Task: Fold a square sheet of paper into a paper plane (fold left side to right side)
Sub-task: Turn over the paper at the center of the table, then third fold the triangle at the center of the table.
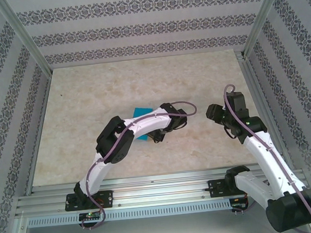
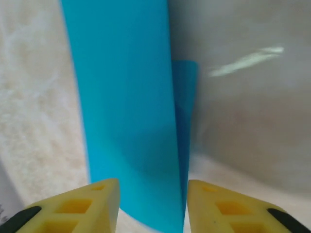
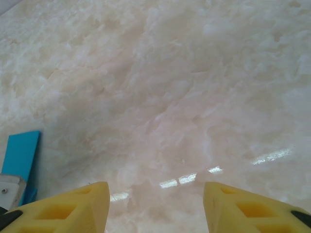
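The square sheet of paper [image 1: 142, 113] is bright cyan and lies on the marble table, mostly hidden under my left forearm. In the left wrist view the sheet [image 2: 129, 121] is a doubled strip, its top layer leaving a narrow band of the lower layer showing on the right. My left gripper [image 2: 153, 204] is open right over the strip's near end, with its yellow fingers [image 2: 92, 206] apart on either side. My right gripper [image 3: 155, 208] is open over bare table, with a corner of the sheet [image 3: 19, 158] at its far left. The paper plane is not made yet.
Patterned walls and metal frame posts [image 1: 26, 40] close in the table on three sides. The right gripper [image 1: 212, 113] hangs to the right of the left wrist [image 1: 169, 118]. A metal rail [image 1: 161, 184] runs along the near edge.
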Available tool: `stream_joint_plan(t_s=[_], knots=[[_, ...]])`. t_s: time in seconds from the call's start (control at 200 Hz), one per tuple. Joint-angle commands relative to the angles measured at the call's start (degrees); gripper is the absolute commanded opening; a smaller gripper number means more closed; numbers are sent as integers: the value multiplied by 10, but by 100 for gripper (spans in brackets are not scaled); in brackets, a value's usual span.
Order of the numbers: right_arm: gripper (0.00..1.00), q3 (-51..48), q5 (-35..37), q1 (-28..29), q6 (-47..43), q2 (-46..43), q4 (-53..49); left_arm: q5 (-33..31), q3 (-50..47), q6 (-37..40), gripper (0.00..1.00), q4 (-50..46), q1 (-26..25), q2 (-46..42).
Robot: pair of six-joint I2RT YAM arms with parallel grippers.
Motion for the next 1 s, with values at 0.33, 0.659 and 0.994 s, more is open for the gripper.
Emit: stream_joint_plan(t_s=[0.33, 0.659, 0.994], knots=[[49, -34, -117, 163, 103, 110, 222, 400, -336, 39, 61, 419, 217, -394], [49, 159, -84, 313, 125, 454, 353, 558, -564, -16, 71, 609, 405, -490], [50, 292, -95, 309, 105, 632, 319, 577, -601, -8, 76, 630, 435, -477]])
